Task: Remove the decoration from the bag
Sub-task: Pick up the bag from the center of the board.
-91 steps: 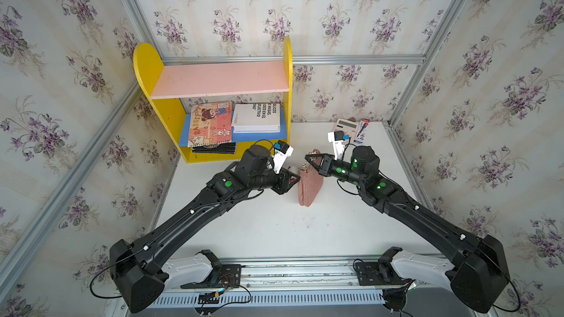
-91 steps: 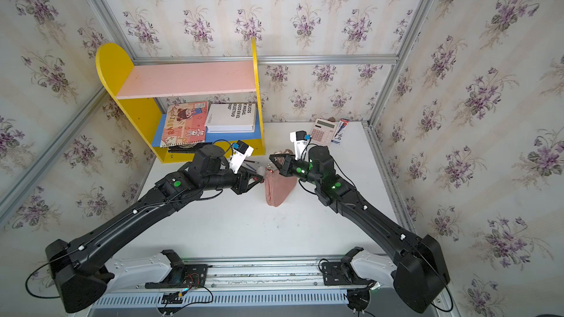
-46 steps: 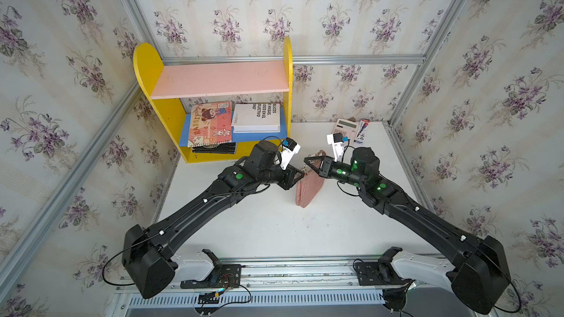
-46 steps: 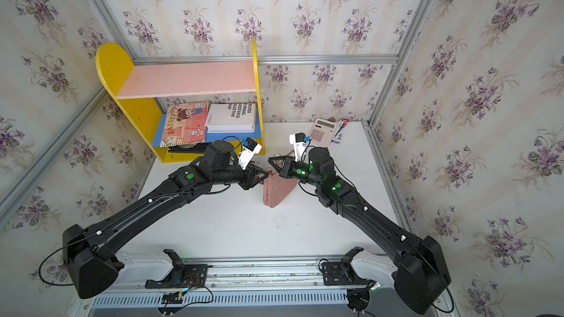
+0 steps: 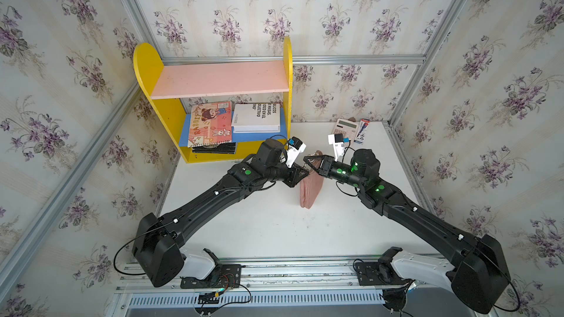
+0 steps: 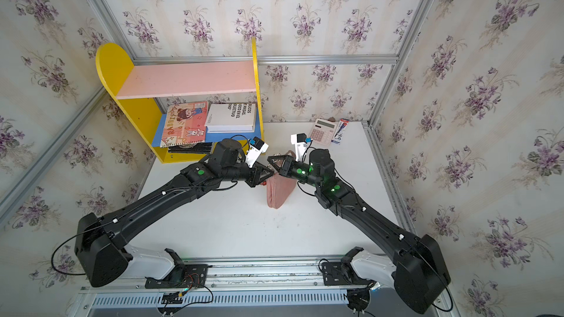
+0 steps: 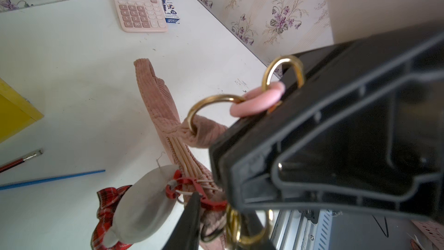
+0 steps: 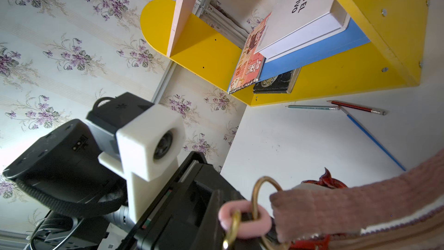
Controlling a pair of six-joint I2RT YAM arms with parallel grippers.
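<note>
left gripper [image 5: 305, 171]: tip to tip with the right one and just under it; in the left wrist view its two dark fingers [image 7: 191, 220] stand a little apart, with the red clasp [image 7: 211, 204] and some gold rings in the gap (whether they actually bite on the clasp I cannot tell)
right gripper [image 5: 309, 160]: jaws together, clamped on the bag's chain hardware; a pink link [image 7: 259, 102] and a gold ring [image 7: 283, 58] stick out at its tip
bag [image 5: 311, 189]: hangs by that hardware from the right jaws, its pink ribbed body running down and away beneath both tips
decoration [image 7: 144, 210]: white plush body with a red tartan bow, just beside the nearer left finger and against the bag's zipper end; its clasp reaches in between the left jaws
room under the jaws: the white table [image 5: 259, 224] lies bare from below the tips out to the front rail [image 5: 274, 262]
shelf [image 5: 152, 86]: behind the left gripper, its yellow foot near that wrist
pencils [image 8: 374, 140]: flat on the table between the shelf foot and the bag, apart from the jaws
calculator [image 5: 346, 128]: behind the right gripper by the back wall, a pen box [image 5: 363, 131] touching its side
table edge: on the right gripper's outer side it runs along the papered wall, well apart from the tips
</note>
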